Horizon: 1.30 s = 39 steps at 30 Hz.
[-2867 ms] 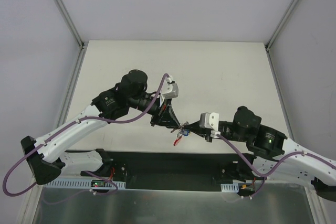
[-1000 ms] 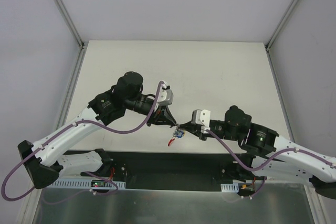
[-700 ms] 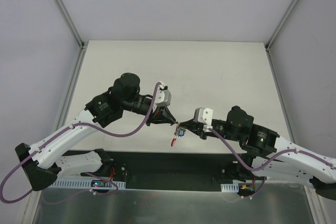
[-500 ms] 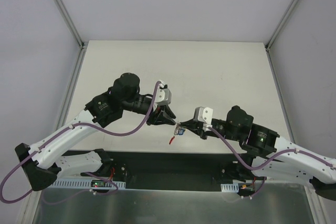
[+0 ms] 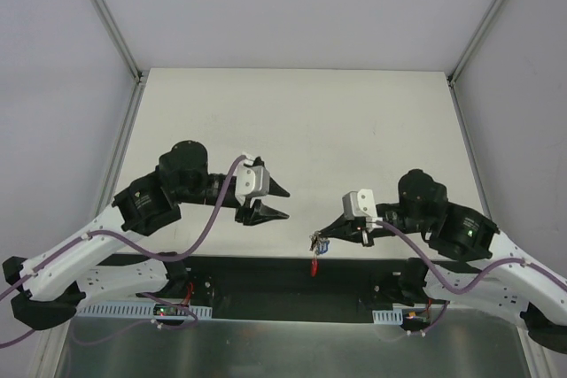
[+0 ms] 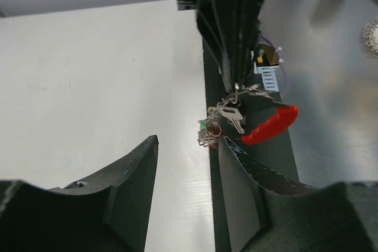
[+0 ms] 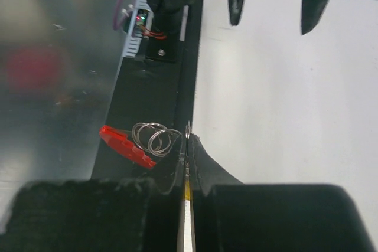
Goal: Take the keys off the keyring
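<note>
The black base rail runs along the near edge of the white table, and everything here sits close to it. The right gripper hangs just on the table side of that rail, near its middle, with its fingers pressed flat together and only a hairline seam between them in the right wrist view. It pinches the top of the bunch of keys, which dangles from its tip right at the rail's inner edge. Whether the pads bite on a key or on the ring wire cannot be told. A sliver of yellow shows deep in the seam. The keyring appears there as thin silvery wire loops just beside the fingertips, over the rail. In the left wrist view the keys cluster under the right gripper, silvery blades mixed with small green and red bits. A longer red plastic piece sticks out from the bunch across the rail, and from above it hangs lowest, over the rail itself. The left gripper is further onto the table from the rail, and left of the bunch, well apart from it. Its two black fingers stand partly open with nothing between them but bare tabletop, pointing toward the keys without touching them.
</note>
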Tool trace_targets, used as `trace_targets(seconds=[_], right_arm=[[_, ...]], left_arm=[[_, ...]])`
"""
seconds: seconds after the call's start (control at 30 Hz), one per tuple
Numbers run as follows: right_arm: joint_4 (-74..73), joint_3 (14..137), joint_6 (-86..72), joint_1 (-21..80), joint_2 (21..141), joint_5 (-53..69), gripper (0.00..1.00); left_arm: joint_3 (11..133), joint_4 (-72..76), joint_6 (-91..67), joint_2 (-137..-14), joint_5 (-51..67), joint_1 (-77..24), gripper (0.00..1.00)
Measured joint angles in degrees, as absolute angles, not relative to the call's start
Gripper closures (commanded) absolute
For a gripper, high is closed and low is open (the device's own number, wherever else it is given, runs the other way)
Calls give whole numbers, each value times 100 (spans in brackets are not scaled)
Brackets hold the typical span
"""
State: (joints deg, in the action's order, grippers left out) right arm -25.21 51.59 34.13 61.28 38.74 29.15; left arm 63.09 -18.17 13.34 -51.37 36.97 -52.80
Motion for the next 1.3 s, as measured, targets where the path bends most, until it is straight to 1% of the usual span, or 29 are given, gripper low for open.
trace_targets(seconds=[0.1, 0.17, 0.33, 0.53, 0.67, 0.8, 1.07, 1.3], right_arm=[[-2834, 5524, 3507, 5828, 3938, 3701, 99], [-3002, 5763, 3531, 5485, 4108, 4394, 99], [-3234, 6357, 3664, 4611, 5113, 6141, 99], [-3924, 6829, 4482, 4182, 6200, 7402, 99], [-5011, 7376, 5695, 3837, 6650, 7808, 99], [-5577, 7585, 6348, 3767, 6775, 8005, 99], [-6001, 7655, 6674, 3732, 6759, 8145, 99], [-6055, 7682, 6676, 3732, 6683, 8149, 99]], left_arm=[[6305, -1791, 1422, -4934, 3376, -5837, 56], [6267, -1763, 1431, -4849, 3264, -6012, 56], [5854, -1520, 1269, -4650, 2965, -6034, 54], [5417, -1179, 790, -4545, 2786, -6034, 54], [5223, -845, 464, -4534, 2867, -6034, 54], [5144, -429, 137, -4633, 3146, -6034, 55], [5144, 176, -172, -4987, 3374, -6036, 54], [5146, 316, -294, -5260, 3522, -6045, 52]])
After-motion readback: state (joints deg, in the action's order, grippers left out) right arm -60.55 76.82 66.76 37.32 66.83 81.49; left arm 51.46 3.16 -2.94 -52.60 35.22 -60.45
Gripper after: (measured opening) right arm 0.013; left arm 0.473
